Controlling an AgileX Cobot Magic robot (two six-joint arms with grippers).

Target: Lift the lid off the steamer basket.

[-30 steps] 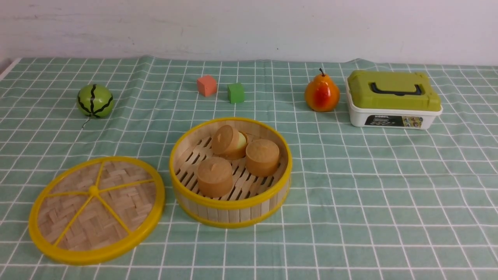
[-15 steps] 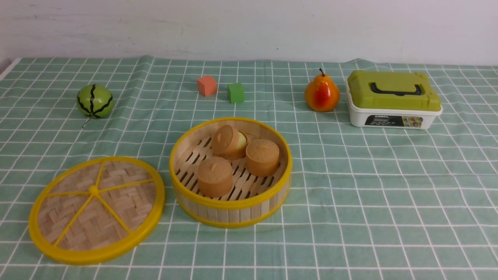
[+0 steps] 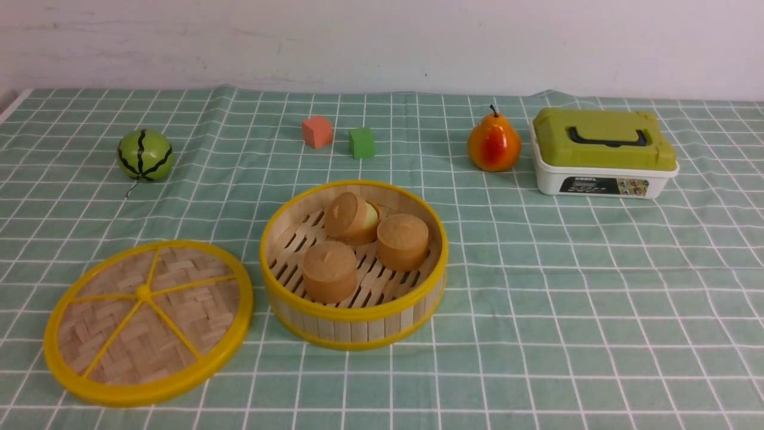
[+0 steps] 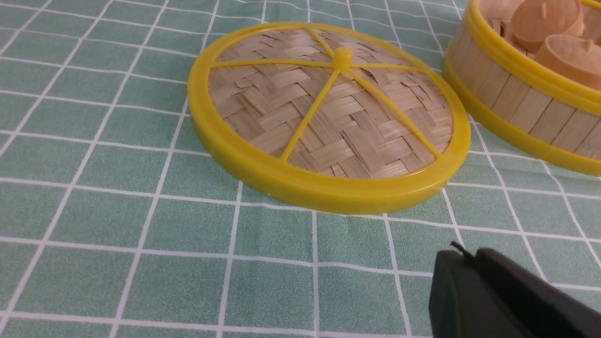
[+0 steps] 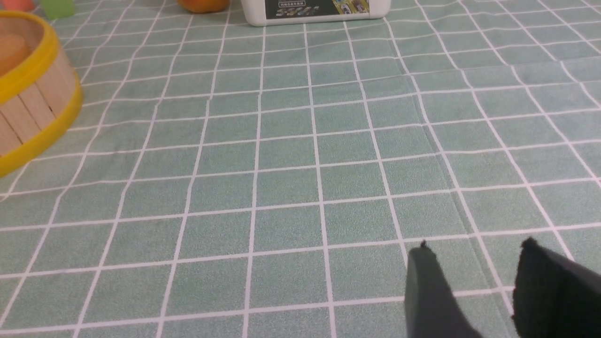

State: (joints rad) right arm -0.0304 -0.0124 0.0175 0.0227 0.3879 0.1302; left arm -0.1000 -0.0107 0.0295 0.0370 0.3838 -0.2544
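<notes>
The lid lies flat on the cloth, just left of the steamer basket and apart from it. It also shows in the left wrist view. The basket is open and holds three tan buns; its wall shows in the left wrist view and the right wrist view. No gripper shows in the front view. My left gripper is shut and empty, a short way in front of the lid. My right gripper is open and empty over bare cloth, right of the basket.
At the back stand a toy watermelon, a pink cube, a green cube, a pear and a white box with an olive-green lid. The green checked tablecloth covers the table.
</notes>
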